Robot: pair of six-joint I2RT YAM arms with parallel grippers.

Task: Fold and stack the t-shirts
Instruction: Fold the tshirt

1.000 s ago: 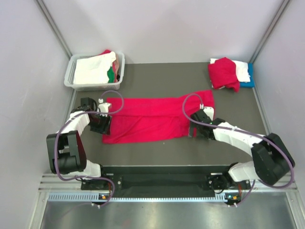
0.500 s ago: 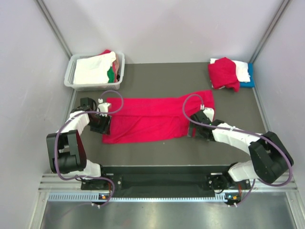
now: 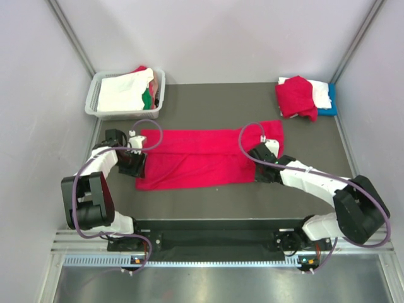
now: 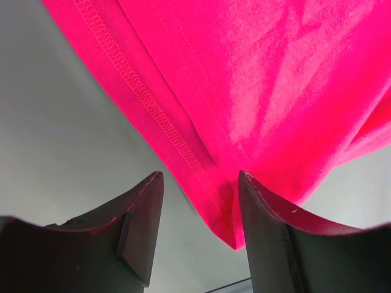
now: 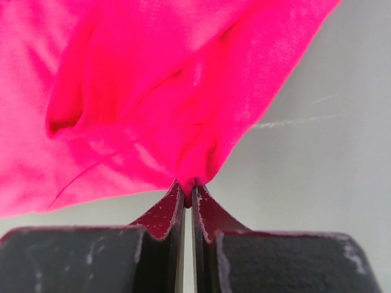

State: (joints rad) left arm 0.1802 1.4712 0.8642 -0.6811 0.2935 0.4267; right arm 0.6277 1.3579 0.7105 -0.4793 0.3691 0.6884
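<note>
Across the middle of the overhead frame, laid out flat and wide: the red t-shirt (image 3: pixel 202 158), long side running left to right. At its lower right corner, pinched hard by the right gripper (image 5: pixel 187 194), pads pressed together on a small bunched nip of cloth. At its left edge, straddled by the left gripper (image 4: pixel 198 183), fingers spread, stitched hem between them and nothing clamped.

Looks risky on a few counts. Pulling from the right alone would likely drag and skew the whole shirt, with the left end free. Could slip out of that thin nip on the right too, or bring up only the top layer; layer count in the pinch impossible to tell. On the left, closing so near the corner might catch hem only and lose it mid-fold. Also worth watching: the purple cable (image 3: pixel 242 136) looped over the cloth right of centre, a possible snag.

Underneath, a dark grey mat (image 3: pixel 214 104), matte and smooth-looking, so probably easy sliding for cloth. Upper left, a pale tub (image 3: pixel 123 114) with white, red and green cloth. Upper right, a stack (image 3: pixel 297 95) of red over white and blue shirts. All around, plain pale walls (image 3: pixel 208 38); along the bottom of the frame, a metal rail (image 3: pixel 214 259).
</note>
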